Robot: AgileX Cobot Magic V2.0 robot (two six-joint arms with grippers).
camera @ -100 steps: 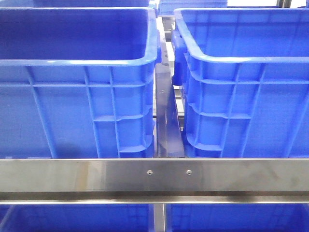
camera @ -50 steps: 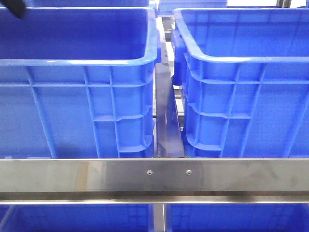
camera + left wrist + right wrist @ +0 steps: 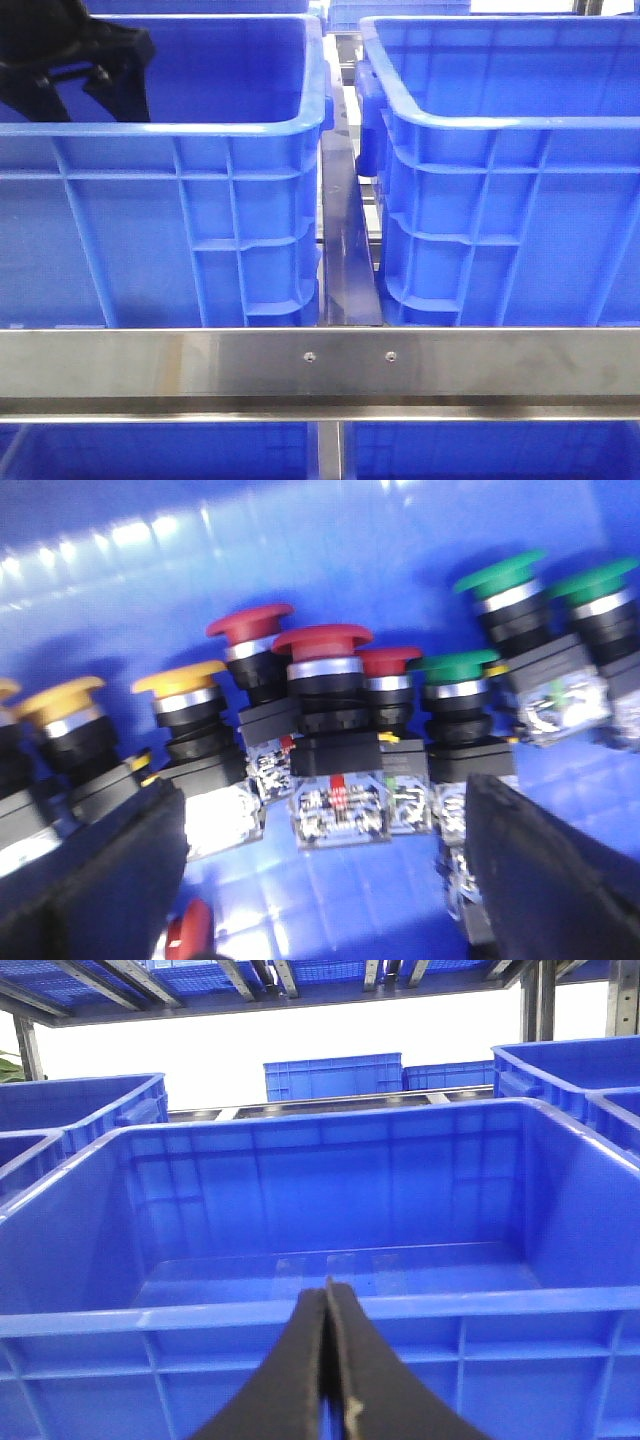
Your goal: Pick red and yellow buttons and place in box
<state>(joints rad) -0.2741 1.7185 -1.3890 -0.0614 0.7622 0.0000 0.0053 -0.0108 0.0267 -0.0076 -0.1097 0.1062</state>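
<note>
left gripper (image 3: 325, 870) jaws spread wide, empty, above a red button (image 3: 322, 665) at twelve o'clock; centre on its cap, avoiding green neighbours. right gripper (image 3: 328, 1360) jaws closed, empty.

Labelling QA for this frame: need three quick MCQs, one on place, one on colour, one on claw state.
1. The left claw is inside which crate in the front view?
A. left crate
B. right crate
C. neither

2. Cap colours in the left wrist view?
A. red only
B. red, yellow, green
C. blue, white

3. The right claw is:
A. wide open
B. gripping a button
C. shut, empty

Key: A, black arm sits within the left crate; B, red button, yellow button and green button caps show; C, fingers meet with nothing between.
</note>
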